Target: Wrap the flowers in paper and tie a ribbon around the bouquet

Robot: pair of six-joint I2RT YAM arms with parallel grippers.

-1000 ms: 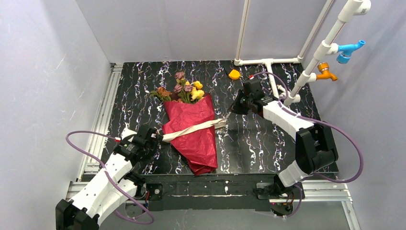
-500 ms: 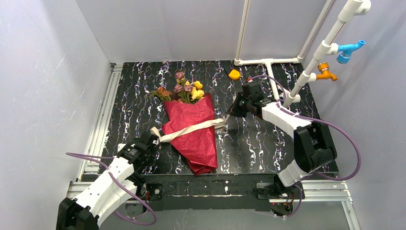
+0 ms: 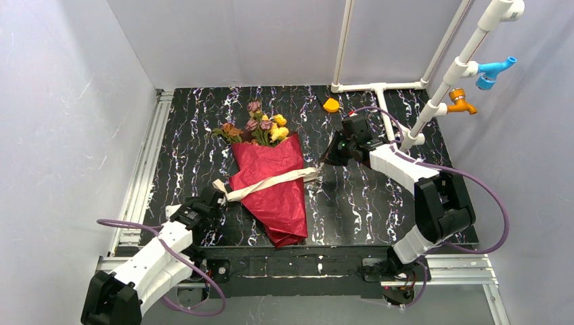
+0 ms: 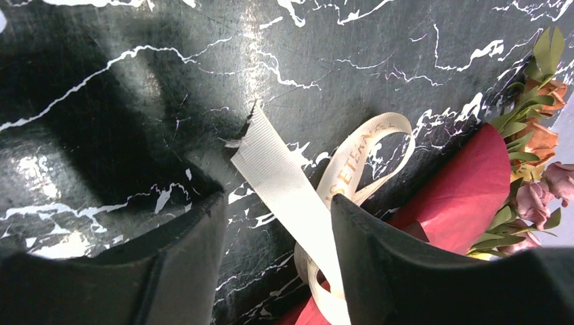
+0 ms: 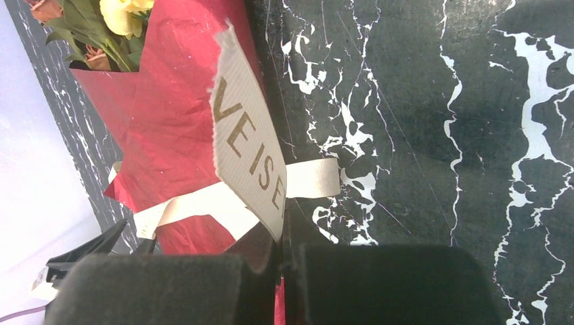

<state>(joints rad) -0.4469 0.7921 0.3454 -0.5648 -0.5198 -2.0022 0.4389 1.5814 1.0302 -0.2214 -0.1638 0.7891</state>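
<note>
The bouquet lies in the middle of the table, its flowers (image 3: 260, 126) sticking out of the dark red paper (image 3: 277, 196) at the far end. The cream ribbon (image 3: 271, 181) crosses the paper cone. My right gripper (image 3: 329, 156) is shut on the ribbon's right end, and a lettered ribbon (image 5: 247, 159) tail stands up from the closed jaws (image 5: 283, 247). My left gripper (image 3: 211, 203) is open just short of the ribbon's loose left end. In the left wrist view the ribbon (image 4: 284, 183) lies on the table between the spread fingers (image 4: 277, 203), close to the right finger, beside a small loop.
A yellow-orange wedge (image 3: 331, 105) sits at the back by a white pipe frame (image 3: 376, 87), which carries a blue fitting (image 3: 494, 69) and an orange fitting (image 3: 460, 101). An aluminium rail (image 3: 145, 159) runs along the table's left edge. Purple cables loop beside both arms.
My left arm has drawn back toward the near edge and its jaws have narrowed. The ribbon's left end has curled loose on the table. The right gripper has barely moved.
</note>
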